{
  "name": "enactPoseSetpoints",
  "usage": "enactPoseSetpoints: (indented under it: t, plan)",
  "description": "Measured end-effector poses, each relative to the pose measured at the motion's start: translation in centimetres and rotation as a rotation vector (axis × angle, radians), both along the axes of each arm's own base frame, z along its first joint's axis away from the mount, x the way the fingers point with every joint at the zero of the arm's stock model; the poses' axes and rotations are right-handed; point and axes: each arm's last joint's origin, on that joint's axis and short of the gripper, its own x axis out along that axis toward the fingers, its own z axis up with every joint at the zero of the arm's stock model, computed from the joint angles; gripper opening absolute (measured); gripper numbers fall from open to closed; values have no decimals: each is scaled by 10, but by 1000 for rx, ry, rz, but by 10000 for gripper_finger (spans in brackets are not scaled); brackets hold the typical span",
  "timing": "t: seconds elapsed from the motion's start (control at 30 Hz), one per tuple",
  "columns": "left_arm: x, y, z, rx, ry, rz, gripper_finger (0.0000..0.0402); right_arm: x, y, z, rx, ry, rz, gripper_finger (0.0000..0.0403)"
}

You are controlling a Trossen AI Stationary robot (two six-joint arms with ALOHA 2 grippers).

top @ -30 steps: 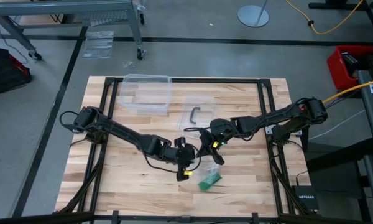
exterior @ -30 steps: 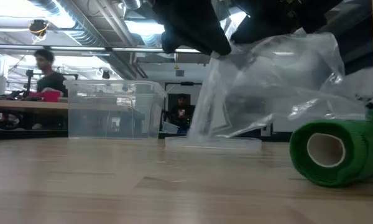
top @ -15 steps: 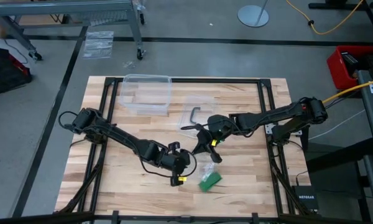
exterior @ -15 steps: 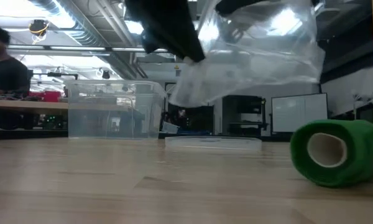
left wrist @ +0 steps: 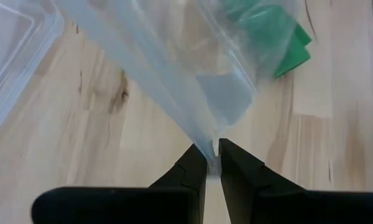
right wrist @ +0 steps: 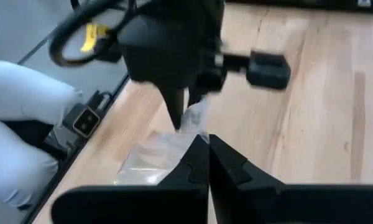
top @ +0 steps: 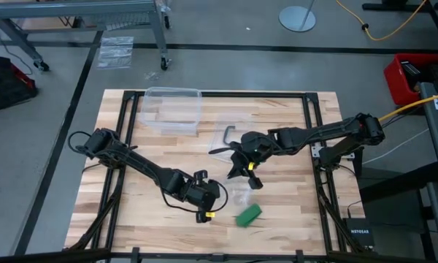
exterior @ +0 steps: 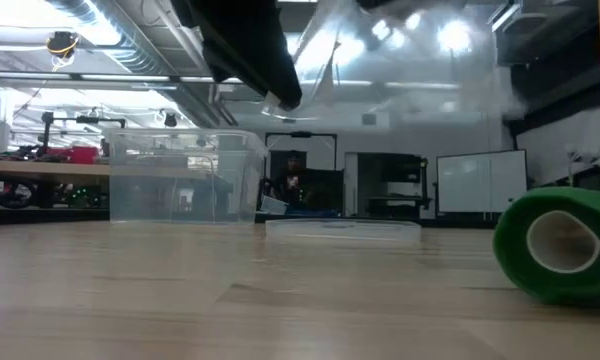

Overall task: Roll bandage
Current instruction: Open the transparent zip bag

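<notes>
Both sets of jaws, left gripper (left wrist: 212, 155) and right gripper (right wrist: 208, 148), pinch the clear plastic bag (left wrist: 174, 74), which partly veils the bandage (top: 248, 214). Since earlier, bag raised; bandage roll lies uncovered on the desk (top: 292, 204) below the jaws.

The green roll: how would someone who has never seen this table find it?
Start at the wooden table and go to its near edge, right of centre. There lies a bright green cloth bandage roll, the only coloured thing, beside a clear plastic bag.
</notes>
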Motion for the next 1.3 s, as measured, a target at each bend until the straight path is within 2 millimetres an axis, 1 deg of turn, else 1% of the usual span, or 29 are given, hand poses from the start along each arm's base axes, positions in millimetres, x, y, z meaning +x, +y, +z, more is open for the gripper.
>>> enactPoseSetpoints:
  t: [0.17,0.3,0.53,0.7,0.77,0.87,0.97,1.07,1.17,1.3]
  plan:
    - [4,-2,10,46,-38,-38,31,-7,-1,-7,-18,111,-8,0]
    - [7,-3,17,67,-63,-62,31,-10,-2,-9,-19,146,-11,0]
    - [5,-1,16,59,-38,-29,31,-11,-2,-11,-20,169,-11,0]
    - [6,7,14,39,-11,46,35,-11,-2,-11,-19,173,-10,0]
    - [6,9,14,32,-3,68,48,-12,-2,-11,-19,178,-11,0]
    - [6,11,13,29,1,83,81,-12,-2,-12,-19,188,-11,0]
    - [6,11,14,37,-2,76,120,-13,-2,-13,-20,199,-11,0]
    - [6,11,14,62,-2,42,150,-14,-2,-14,-21,213,-10,0]
    - [7,13,14,89,-18,63,160,-15,-1,-14,-4,219,9,0]
    - [9,16,16,170,-77,145,153,-15,1,-13,46,218,64,0]
